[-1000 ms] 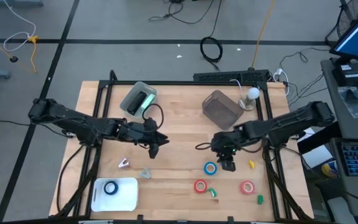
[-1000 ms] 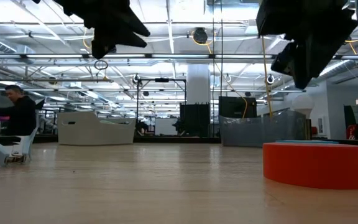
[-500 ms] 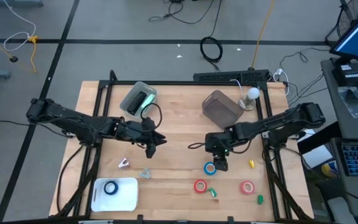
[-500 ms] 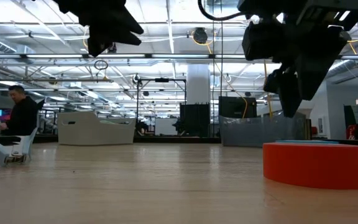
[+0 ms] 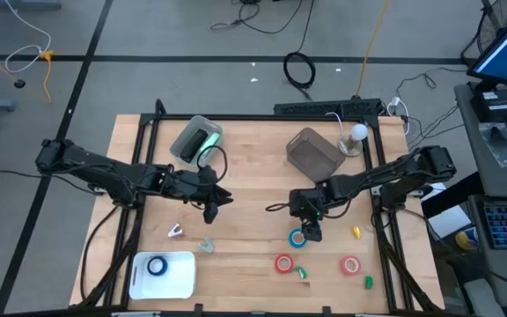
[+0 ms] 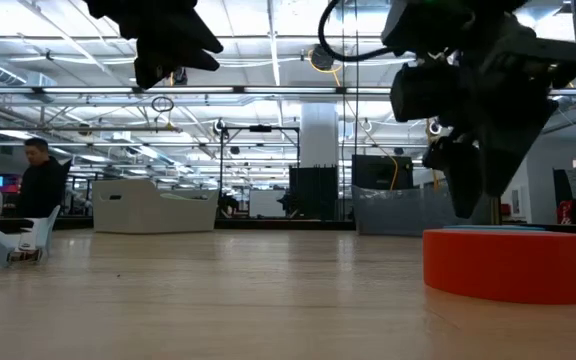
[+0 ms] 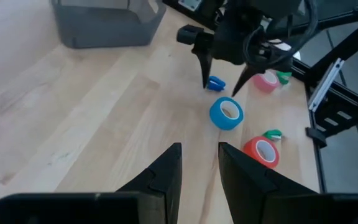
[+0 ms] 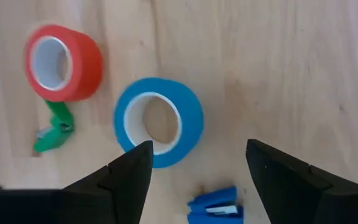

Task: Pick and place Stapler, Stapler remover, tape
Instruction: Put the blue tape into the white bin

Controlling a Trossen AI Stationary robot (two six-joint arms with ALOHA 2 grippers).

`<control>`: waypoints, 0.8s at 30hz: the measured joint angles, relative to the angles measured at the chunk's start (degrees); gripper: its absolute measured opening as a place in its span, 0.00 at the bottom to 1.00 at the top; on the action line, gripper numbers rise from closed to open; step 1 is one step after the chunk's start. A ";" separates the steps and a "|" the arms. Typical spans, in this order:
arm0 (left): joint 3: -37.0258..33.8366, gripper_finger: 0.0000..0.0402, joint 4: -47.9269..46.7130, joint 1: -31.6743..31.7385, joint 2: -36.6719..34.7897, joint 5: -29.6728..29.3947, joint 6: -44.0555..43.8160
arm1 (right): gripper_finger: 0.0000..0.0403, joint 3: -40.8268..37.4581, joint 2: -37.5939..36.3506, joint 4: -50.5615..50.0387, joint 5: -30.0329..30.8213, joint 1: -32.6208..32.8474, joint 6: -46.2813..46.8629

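Right gripper (image 5: 310,232) over blue tape roll (image 5: 298,238), fingers spread wide, holding nothing.

Blue tape roll flat on wooden table (image 5: 253,176), just beside a small blue clip (image 8: 217,205). Red tape roll (image 5: 283,263) nearby with green clip (image 5: 301,272) beside it; second red roll (image 5: 349,265) further right. Another blue roll (image 5: 157,266) on white tray (image 5: 183,277) at front left. Left gripper (image 5: 212,205) raised above table centre-left, fingers narrowly parted, empty. Grey bin (image 5: 313,151) behind.
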 joint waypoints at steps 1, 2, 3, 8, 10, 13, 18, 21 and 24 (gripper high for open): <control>0.00 0.27 -0.01 0.00 0.02 0.36 0.02 | 0.63 -0.43 -0.01 0.77 -0.01 0.01 0.39; 0.00 0.27 -0.06 0.00 0.08 0.53 0.10 | 0.63 -0.85 -0.02 1.85 -0.04 0.02 0.74; 0.00 0.27 -0.05 0.00 0.06 0.77 0.25 | 0.63 -1.23 -0.02 2.87 -0.02 0.04 1.32; 0.00 0.27 0.00 0.00 0.06 1.06 0.25 | 0.63 -2.97 -0.04 5.91 0.12 0.07 3.56; 0.00 0.27 0.02 0.00 0.03 1.66 0.26 | 0.63 -3.37 -0.01 6.31 1.05 0.07 3.67; 0.00 0.27 0.01 -0.02 0.03 2.06 0.40 | 0.63 -3.56 1.01 7.56 1.60 0.09 3.77; 0.00 0.27 0.03 0.00 0.06 2.06 0.53 | 0.63 -3.55 5.03 10.09 1.46 1.66 4.75; 0.00 0.27 0.05 0.00 0.06 2.06 0.67 | 0.63 -3.23 6.93 10.12 1.54 2.12 5.65; 0.00 0.27 0.06 0.00 0.06 2.06 0.86 | 0.60 -3.26 7.28 10.11 1.48 2.07 6.34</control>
